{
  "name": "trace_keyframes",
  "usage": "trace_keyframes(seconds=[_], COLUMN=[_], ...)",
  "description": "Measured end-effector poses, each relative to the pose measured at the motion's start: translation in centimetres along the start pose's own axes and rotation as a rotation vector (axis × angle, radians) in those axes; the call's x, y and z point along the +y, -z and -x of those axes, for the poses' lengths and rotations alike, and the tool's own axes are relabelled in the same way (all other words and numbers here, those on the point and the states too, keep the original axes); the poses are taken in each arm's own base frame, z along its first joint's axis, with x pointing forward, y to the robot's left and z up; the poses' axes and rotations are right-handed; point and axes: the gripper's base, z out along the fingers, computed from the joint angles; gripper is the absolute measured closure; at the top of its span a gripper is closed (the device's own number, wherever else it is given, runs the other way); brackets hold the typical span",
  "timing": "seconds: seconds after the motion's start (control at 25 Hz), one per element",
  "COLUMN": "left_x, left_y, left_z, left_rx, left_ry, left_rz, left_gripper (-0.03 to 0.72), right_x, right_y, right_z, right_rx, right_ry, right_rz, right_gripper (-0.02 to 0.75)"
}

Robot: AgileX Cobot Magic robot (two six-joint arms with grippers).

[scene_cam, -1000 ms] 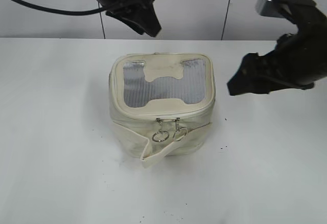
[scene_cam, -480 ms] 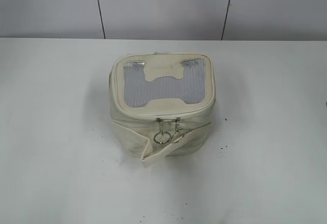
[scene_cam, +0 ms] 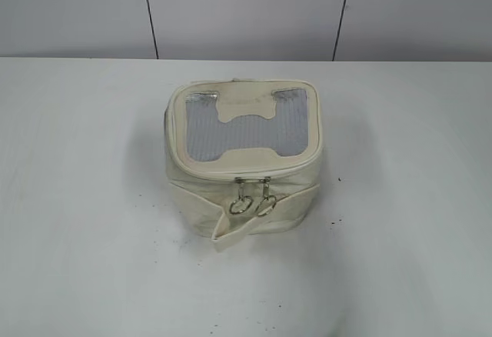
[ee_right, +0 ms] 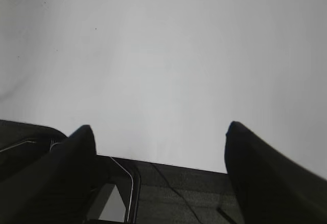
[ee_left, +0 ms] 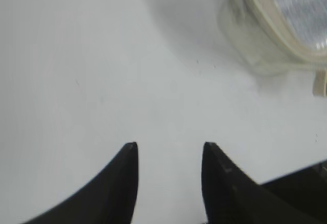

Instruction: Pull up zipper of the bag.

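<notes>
The bag (scene_cam: 243, 160) sits in the middle of the white table (scene_cam: 84, 260), with its grey see-through top facing up. The zipper (scene_cam: 254, 175) runs round the top rim, and its two silver ring pulls (scene_cam: 254, 202) hang side by side at the front. It looks zipped shut, so the job seems done.

The left gripper (ee_left: 168, 155) is open and holds nothing; it hangs over bare table beside the bag. The right gripper (ee_right: 158, 134) is spread wide and empty, far from the bag.

A pale wall (scene_cam: 246, 10) with dark seams stands behind the table.
</notes>
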Motion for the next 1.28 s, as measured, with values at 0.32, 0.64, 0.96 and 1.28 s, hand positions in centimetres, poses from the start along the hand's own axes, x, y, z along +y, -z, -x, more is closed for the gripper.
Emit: trace_keyframes(seconds=[0.32,0.64,0.96,1.28], left_x=[0.0,0.3,0.3,0.2], left_y=[0.5,2.4,2.3,2.1], left_z=[-12.6,-20.1,-20.9,-20.5], left_rx=[-0.184,-0.521,-0.606,-0.589], left_ry=[0.023,0.031,0.034,0.034], left_rz=[-0.055,-0.068,-0.079,-0.078], left_gripper=[0.372,0.372,0.372,0.384], right_x=[-0.6,-0.9,-0.9,-0.8], right_y=[2.8,4.6,4.7,4.6], right_z=[-5.8,-8.1,-8.1,-8.1], right_rx=[-0.292,-0.483,-0.49,-0.492], right_ry=[-0.021,-0.023,-0.024,-0.025], right_rz=[0.031,0.044,0.049,0.052], right_gripper=[0.162,0.164,0.164,0.164])
